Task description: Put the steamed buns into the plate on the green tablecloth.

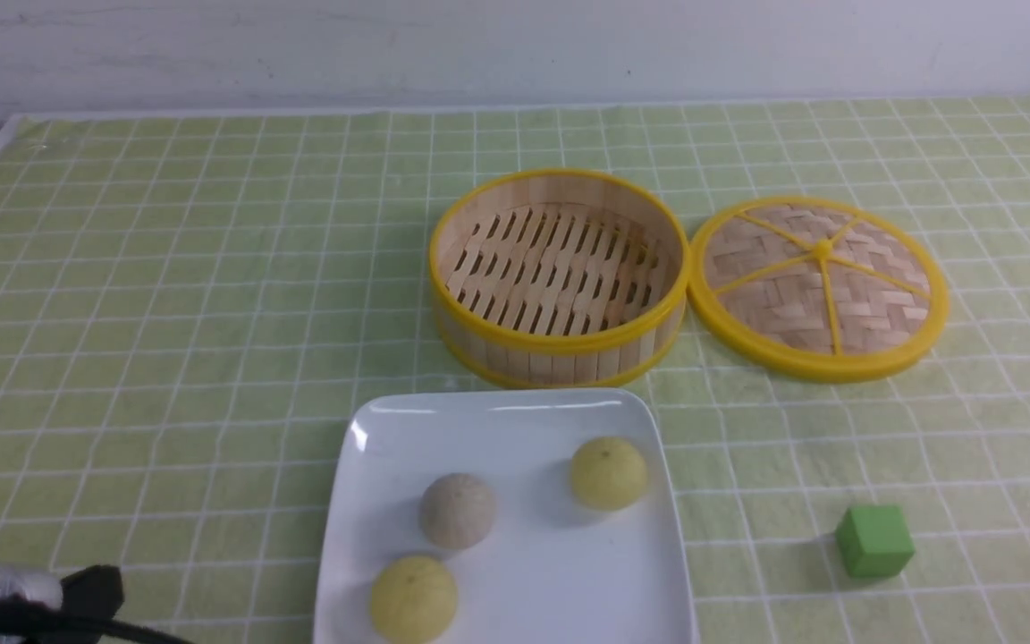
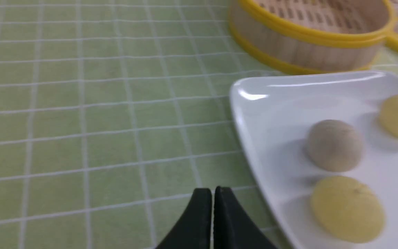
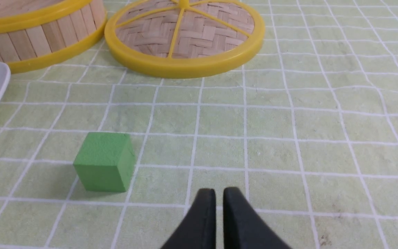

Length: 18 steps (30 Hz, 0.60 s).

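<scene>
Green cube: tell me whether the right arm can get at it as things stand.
Probably yes. The green cube sits alone on the green tablecloth, close to the right end effector, with nothing between them.

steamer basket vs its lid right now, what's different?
The steamer basket is a deep open ring with a slatted floor and nothing inside; the lid is a shallow disc of woven strips crossed by yellow spokes. The basket stands just behind the plate; the lid lies at the basket's right. Both are round, yellow-rimmed bamboo, resting on the green tablecloth.
</scene>
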{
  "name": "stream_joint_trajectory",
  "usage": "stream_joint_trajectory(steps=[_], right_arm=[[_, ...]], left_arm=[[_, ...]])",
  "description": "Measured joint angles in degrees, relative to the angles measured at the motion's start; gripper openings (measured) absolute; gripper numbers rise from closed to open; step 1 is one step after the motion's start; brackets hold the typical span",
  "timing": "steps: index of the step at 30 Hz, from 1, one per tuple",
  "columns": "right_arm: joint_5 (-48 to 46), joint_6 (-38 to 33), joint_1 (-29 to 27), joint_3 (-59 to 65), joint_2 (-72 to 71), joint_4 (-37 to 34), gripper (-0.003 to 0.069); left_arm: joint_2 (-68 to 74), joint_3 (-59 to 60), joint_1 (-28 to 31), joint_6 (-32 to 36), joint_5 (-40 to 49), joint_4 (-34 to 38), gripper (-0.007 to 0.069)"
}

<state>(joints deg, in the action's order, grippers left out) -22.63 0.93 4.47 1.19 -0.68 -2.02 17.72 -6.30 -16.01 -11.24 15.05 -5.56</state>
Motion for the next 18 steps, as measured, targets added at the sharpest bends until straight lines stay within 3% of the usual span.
stream_joint_trajectory(steps=[4,8,18], right_arm=[[0.0,0.0,0.0,0.0,0.0,0.0,0.0064],[0.0,0.0,0.0,0.0,0.0,0.0,0.0072],[0.0,0.0,0.0,0.0,0.0,0.0,0.0083]], left_arm=[[-8.6,6.8,8.7,4.4,-0.2,0.7,0.0039],[-14.6,7.8,13.5,4.5,3.2,0.5,0.0044],[-18.3,7.8,14.6,4.3,5.8,-0.4,0.0052]])
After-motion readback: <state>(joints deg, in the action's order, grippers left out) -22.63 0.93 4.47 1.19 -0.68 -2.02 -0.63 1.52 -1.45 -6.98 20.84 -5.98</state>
